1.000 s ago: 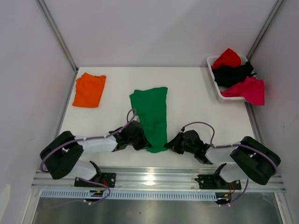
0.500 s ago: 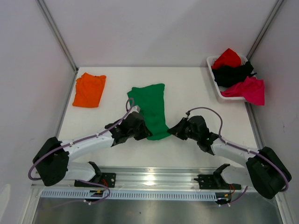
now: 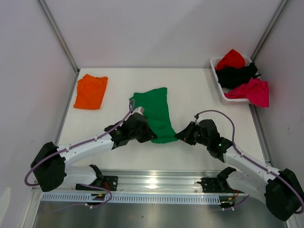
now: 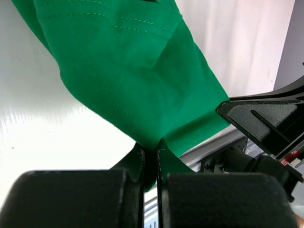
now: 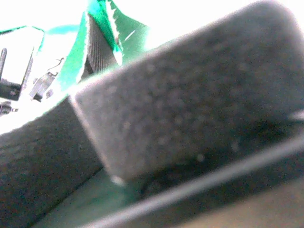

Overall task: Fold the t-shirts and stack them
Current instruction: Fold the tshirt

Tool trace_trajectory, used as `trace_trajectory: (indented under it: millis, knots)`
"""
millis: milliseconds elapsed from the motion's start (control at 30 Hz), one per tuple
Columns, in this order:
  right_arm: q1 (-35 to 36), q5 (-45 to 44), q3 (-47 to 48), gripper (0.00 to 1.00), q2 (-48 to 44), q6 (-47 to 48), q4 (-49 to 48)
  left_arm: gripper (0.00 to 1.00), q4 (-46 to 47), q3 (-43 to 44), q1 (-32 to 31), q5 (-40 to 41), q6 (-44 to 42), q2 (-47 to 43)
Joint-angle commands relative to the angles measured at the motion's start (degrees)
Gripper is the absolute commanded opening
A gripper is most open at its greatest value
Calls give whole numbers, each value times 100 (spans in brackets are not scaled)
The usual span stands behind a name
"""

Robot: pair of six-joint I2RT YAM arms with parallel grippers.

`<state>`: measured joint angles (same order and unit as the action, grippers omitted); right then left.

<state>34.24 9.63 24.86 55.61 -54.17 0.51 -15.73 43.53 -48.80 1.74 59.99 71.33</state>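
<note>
The left end effector (image 4: 151, 156) is clenched on the near hem of the green t-shirt (image 3: 156, 111), which lies at the centre of the counter (image 3: 199, 95). The right end effector (image 3: 183, 135) grips that hem at 3 o'clock, though its view is blurred. If that side slips, the fold could land skewed. The folded orange t-shirt (image 3: 90, 91) lies at 10 o'clock.

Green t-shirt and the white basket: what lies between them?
Nothing; the top view shows only bare table between the green t-shirt and the basket.
</note>
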Motion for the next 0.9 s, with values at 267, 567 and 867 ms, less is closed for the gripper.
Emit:
trace_trajectory:
  millis: [267,567,867]
  knots:
    - [-207,-207,291,0,-332,170,1283,1,-1283,-169,-490,-77,373,-365]
    - [30,-295,309,0,-859,29,1952,1,-1451,-257,-1061,-130,857,-594]
    - [-145,-532,607,0,44,548,1373,1,-1976,444,-1106,318,594,-348]
